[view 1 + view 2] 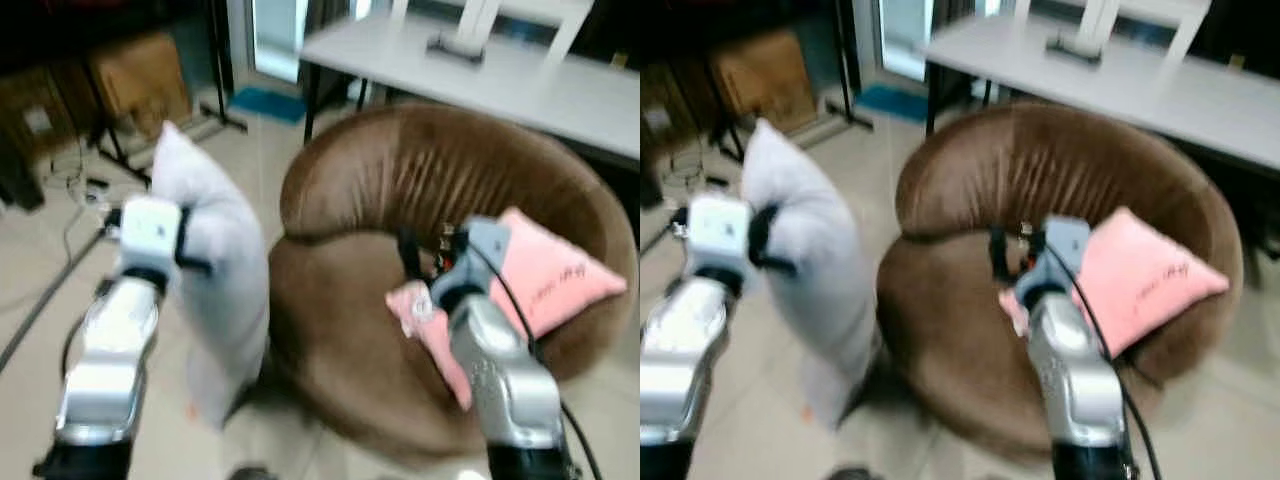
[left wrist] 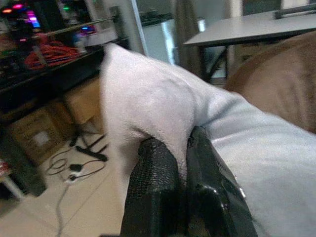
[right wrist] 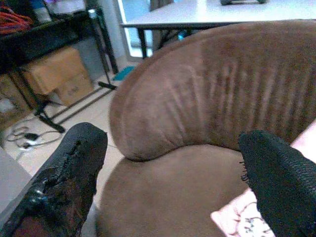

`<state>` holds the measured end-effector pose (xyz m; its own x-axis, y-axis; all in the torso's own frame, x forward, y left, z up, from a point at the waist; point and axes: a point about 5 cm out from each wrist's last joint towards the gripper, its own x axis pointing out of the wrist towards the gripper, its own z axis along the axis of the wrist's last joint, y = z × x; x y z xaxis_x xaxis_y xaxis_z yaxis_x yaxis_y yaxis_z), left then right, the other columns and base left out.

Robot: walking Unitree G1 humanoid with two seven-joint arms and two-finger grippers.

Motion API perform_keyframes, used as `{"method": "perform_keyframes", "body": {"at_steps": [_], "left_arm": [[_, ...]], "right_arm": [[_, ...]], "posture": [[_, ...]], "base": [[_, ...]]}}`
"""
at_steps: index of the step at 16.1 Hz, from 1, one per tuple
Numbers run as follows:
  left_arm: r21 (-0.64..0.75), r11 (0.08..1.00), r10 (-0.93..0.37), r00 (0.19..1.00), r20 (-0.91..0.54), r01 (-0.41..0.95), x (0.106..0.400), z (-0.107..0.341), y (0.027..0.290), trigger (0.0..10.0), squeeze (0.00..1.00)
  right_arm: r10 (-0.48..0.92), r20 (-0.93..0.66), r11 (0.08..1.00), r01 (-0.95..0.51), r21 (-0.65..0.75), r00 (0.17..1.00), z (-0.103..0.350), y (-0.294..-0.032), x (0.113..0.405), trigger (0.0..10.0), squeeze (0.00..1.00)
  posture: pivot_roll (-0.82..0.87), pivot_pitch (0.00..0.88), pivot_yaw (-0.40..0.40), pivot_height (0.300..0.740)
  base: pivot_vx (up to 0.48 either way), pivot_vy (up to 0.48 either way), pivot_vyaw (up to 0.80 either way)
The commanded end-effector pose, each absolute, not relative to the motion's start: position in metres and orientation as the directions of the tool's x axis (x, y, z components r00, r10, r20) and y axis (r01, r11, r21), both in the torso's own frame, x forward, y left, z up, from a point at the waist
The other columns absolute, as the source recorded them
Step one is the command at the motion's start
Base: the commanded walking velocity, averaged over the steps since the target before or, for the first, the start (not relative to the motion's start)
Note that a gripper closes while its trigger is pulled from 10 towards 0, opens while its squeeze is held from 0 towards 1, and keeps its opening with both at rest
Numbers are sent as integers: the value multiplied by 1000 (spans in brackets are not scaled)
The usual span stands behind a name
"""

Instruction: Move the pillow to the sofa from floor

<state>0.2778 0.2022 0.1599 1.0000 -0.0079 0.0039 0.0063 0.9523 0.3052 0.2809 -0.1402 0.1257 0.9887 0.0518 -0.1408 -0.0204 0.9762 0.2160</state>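
Pillow (image 1: pixel 215 265), the grey one, is dangling just left of the round brown sofa (image 1: pixel 440 200), lower end near the floor. Left gripper (image 2: pixel 180 163) has only a pinch of its top edge clamped, so I reckon a quick swing could slip it out. Right gripper (image 3: pixel 170 173) hangs splayed over the seat, close to the pink cushion (image 1: pixel 540 285), which it might knock.

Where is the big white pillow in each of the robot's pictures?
Left eye view: white pillow at left, pinched by the left gripper, beside the brown sofa.
Right eye view: pillow at left.
Left wrist view: pillow fills the middle, squeezed between the black fingers.
Right wrist view: I can't make out the pillow.
Shared landmark: the brown sofa.
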Motion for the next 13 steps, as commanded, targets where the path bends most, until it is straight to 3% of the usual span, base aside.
{"method": "perform_keyframes", "body": {"at_steps": [1, 10, 13], "left_arm": [[306, 951, -62, 994, 86, 33, 281, 178, 190, 10000, 0], [337, 938, -96, 995, 34, 79, 278, 169, 190, 10000, 0], [357, 931, -61, 998, -32, 69, 280, 159, 197, 10000, 0]], "right_arm": [[0, -144, 980, 29, 196, 990, 126, -154, 281, 10000, 0], [-16, -153, 982, 44, 183, 988, 122, -160, 272, 10000, 0], [71, -154, 988, -48, 147, 986, 122, -155, 273, 10000, 0]], "posture": [[82, 0, -40, 740], [77, 0, -23, 740], [77, 0, -27, 740]], "base": [[289, 0, -800], [287, 0, -800], [0, 0, 0]]}}
